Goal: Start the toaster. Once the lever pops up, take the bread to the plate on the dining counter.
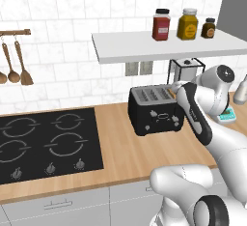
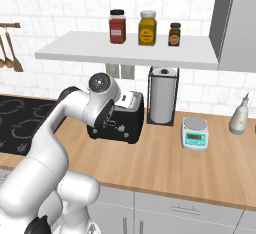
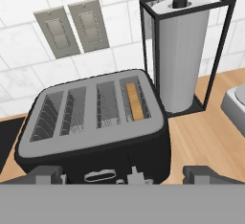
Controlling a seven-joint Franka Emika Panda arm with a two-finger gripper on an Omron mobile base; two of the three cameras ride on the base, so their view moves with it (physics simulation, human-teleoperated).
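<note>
- So far the task is at its beginning: the bread (image 3: 135, 101) sits deep in the rightmost slot of the toaster (image 3: 95, 122), which stands near the back edge of the counter (image 1: 120, 148), beside the paper towel holder (image 3: 184, 50).
- The gripper (image 3: 123, 174) hangs above the toaster's front, its jaws wide apart and holding nothing.
- The lever is already pressed down; waiting and carrying the bread to the plate are not yet done.

No lettering can be read anywhere: labels on the three spice jars (image 2: 145, 27) are blurred, and the kitchen scale's display (image 2: 194, 138) is too small to read.
</note>
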